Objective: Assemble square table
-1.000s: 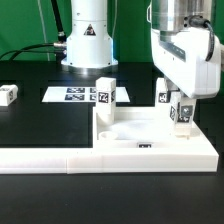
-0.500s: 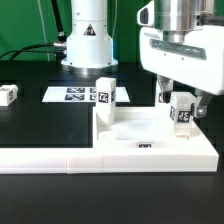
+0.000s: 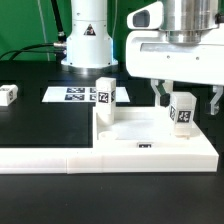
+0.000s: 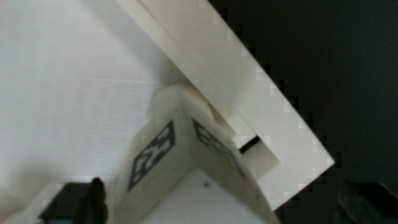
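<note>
Arm above the gripper (image 3: 189, 100) is cut off by the frame top. First leg (image 3: 182, 108) sits between the jaws: its tag (image 3: 183, 115) is too small to read, and I can't tell if its foot is seated in the tabletop (image 3: 150, 130). Marker board (image 3: 70, 95), well clear of the jaws, is partly hidden behind the second leg (image 3: 105, 93). Third leg (image 3: 8, 95), farthest from the jaws, is clipped by the frame edge. Wrist view is blurred: tag pattern unreadable, one fingertip (image 4: 75, 200) cropped at the edge.
</note>
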Robot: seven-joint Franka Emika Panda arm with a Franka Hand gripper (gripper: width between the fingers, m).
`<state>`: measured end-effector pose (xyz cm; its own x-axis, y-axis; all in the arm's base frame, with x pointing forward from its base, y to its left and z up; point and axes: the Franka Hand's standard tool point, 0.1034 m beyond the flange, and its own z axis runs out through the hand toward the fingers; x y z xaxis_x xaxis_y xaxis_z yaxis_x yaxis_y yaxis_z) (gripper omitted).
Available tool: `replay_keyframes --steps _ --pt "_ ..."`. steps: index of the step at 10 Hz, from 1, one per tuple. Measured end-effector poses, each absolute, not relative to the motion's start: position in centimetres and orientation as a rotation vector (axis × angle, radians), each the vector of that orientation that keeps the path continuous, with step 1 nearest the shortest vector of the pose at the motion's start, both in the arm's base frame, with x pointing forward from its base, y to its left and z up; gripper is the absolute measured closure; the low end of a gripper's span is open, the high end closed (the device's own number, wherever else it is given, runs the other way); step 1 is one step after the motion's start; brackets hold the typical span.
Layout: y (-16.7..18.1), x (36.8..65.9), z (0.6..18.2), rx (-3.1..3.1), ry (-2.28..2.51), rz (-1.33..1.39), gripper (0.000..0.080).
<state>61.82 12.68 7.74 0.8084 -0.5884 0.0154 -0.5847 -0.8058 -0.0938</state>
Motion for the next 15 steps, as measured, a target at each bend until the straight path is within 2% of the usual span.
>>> replay_keyframes --steps 9,10,11,12,13,15 --pt "12.1 61.8 7.6 -3.077 0.072 -0.106 0.0151" --pt "12.1 61.8 7.6 -3.077 0.066 -0.106 0.0246" --pt "12.1 61.8 7.6 -3.077 0.068 -0.106 0.0382" --pt "12.1 61.8 7.6 -3.078 0.068 -0.106 0.0382" --pt "11.9 61.9 7.6 -3.079 0.072 -0.107 0.0508" --pt "11.8 61.9 7.6 -3.076 0.126 -0.105 0.0508"
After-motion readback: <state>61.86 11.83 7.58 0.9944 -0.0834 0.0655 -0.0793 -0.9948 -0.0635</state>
